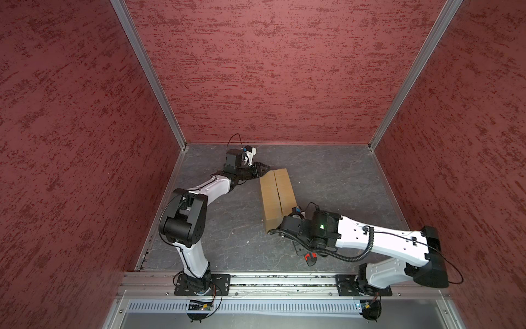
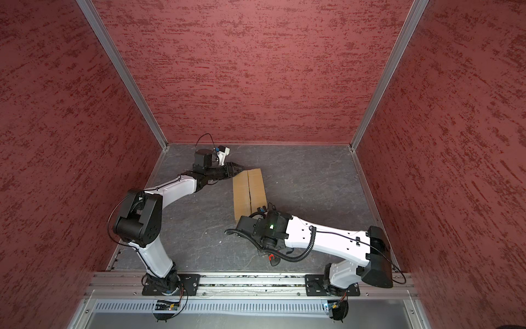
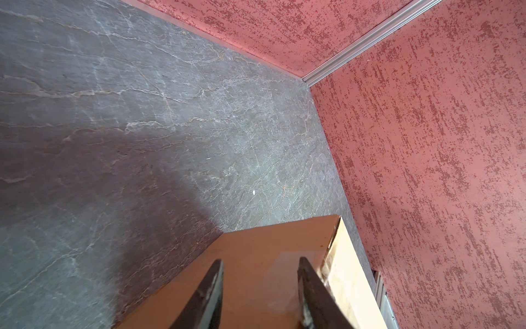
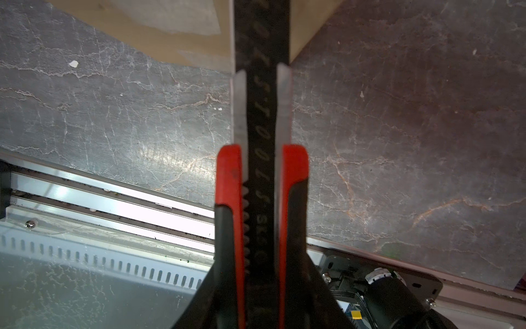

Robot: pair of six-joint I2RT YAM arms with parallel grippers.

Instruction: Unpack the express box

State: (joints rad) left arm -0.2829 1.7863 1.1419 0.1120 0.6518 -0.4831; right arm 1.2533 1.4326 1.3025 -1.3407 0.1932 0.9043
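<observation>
Closest to you, the right fingers (image 4: pixel 200 312) are clenched on the utility knife (image 4: pixel 260 114). It is red and black and sits tight between them. Its long black middle points toward the near end of the express box (image 1: pixel 277 196). In the right wrist view the knife's far end runs out of the picture over the box's edge. So I cannot tell if the blade touches the cardboard.

The box lies flat on the table (image 1: pixel 341 182), about in the middle. Its flaps are down. The seam (image 1: pixel 275 185) runs along its long top. At the near end the seam looks like a dark open crack. Further back it looks shut.

At the far end, the left fingers (image 3: pixel 207 290) are spread apart with nothing squeezed between them. Their tips are right by the far left corner of the box. I cannot tell if they press on it.

I think you are on the cutting step, slicing the seam so the flaps can open. Nothing is out of the box yet. Next, I think you need to run the blade straight along the seam toward the far end. Go shallow, so you don't hurt what is inside. The left fingers should steady the box so it does not slide.
</observation>
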